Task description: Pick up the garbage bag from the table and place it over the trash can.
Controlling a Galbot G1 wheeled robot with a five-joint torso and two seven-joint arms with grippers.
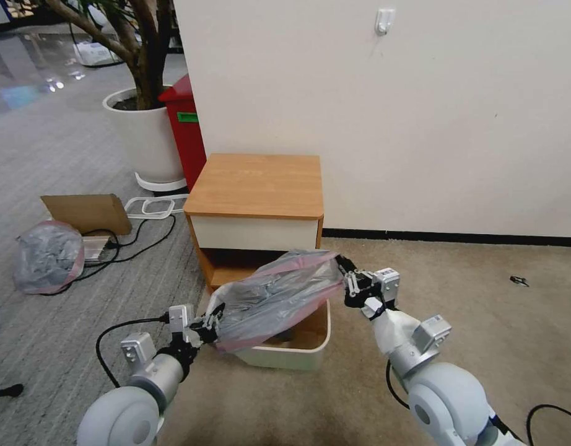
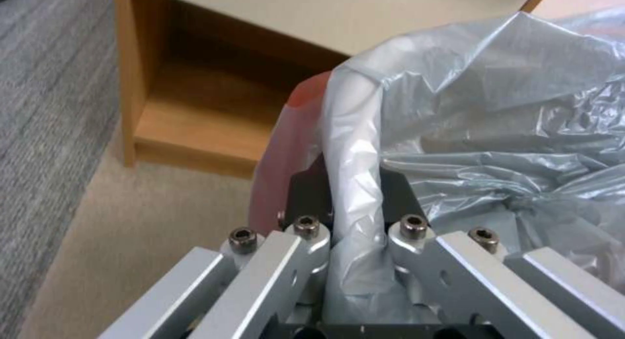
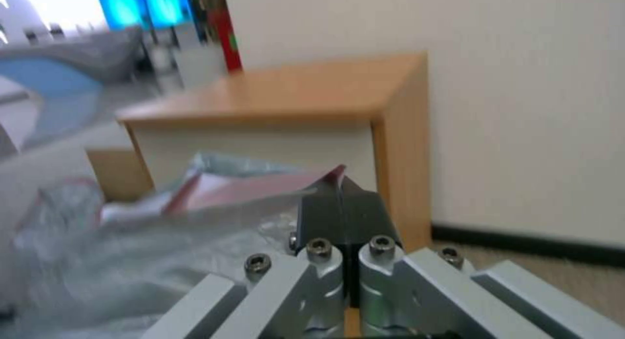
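Observation:
The garbage bag [image 1: 279, 297], crinkly grey plastic with a pink hem, hangs stretched between my two grippers just above the trash can [image 1: 298, 353], a cream bin on the carpet in front of the table [image 1: 257, 186]. My left gripper [image 1: 212, 323] is shut on the bag's near-left hem, and the left wrist view shows a fold of the bag [image 2: 355, 182] pinched between its black pads. My right gripper [image 1: 344, 272] is shut on the bag's far-right hem [image 3: 260, 187], its pads pressed together. The bag covers most of the bin's opening, tilted up toward the right.
The nightstand stands against a white wall. To its left are a red bin [image 1: 185, 130] and a white plant pot [image 1: 146, 139]. A stuffed grey-and-pink bundle [image 1: 47, 257], a cardboard piece [image 1: 87, 212] and black cables [image 1: 137, 238] lie on the floor at left. Open carpet lies at right.

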